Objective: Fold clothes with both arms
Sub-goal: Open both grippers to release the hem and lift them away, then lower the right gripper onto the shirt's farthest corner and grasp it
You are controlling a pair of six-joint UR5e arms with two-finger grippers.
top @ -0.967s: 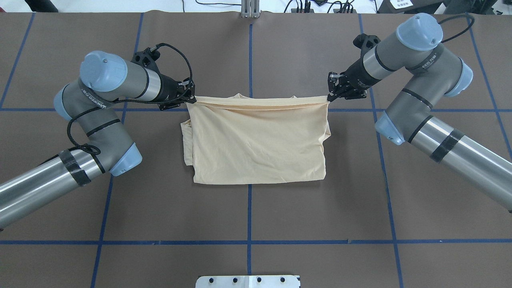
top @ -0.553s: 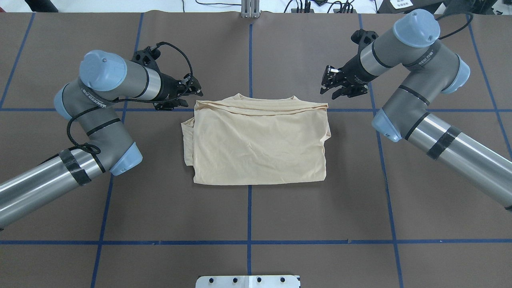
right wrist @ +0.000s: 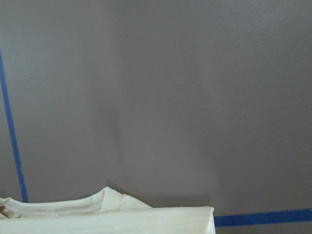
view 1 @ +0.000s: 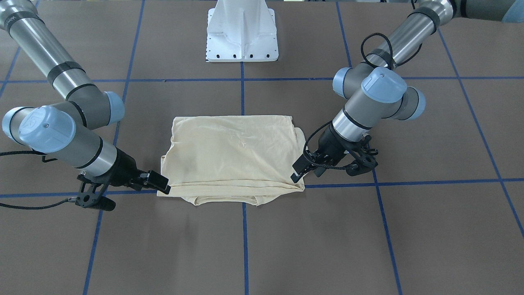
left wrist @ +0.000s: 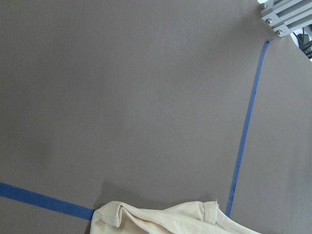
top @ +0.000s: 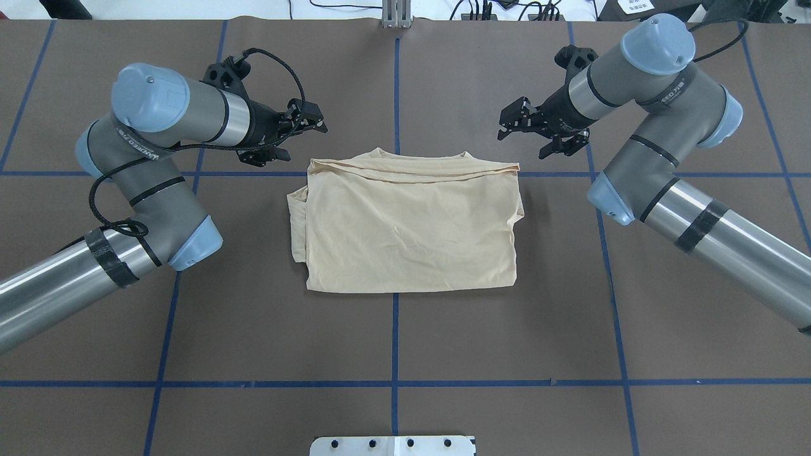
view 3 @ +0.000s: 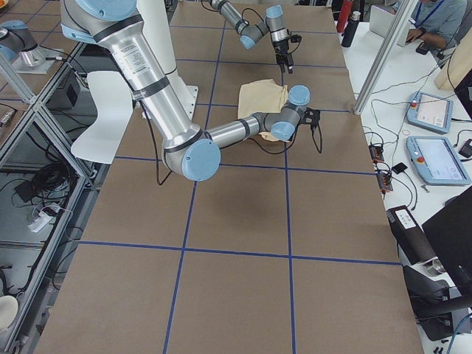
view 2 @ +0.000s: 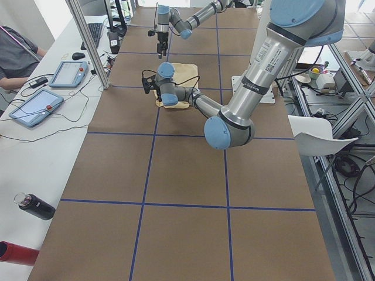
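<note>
Two claws hang over the desk (top: 405, 342), one off each far corner of the T-shirt (top: 405, 234). We see the left claw (top: 303, 142) with its fingers spread wide and nothing between them, just outside the shirt's far left corner. The right claw (top: 523, 142) is likewise spread and empty, just outside the far right corner. In the overhead view neither one touches the cloth.

We find the cream shirt folded into a rough rectangle and lying flat near the middle of the desk, across the spot where two blue tape lines (top: 395, 335) meet. Its far edge shows several stacked layers, and the ribbed neck (top: 380, 152) peeks out beyond them. Along the robot's left side a few loose folds (top: 294, 215) stick out past the top layer. The near edge is fairly straight, and the upper surface carries light creases.

Both wrist views look down on bare brown desk, with only the shirt's far edge at the bottom. The white pedestal base (view 1: 241, 32) stands on the robot's side, well apart from the shirt.
</note>
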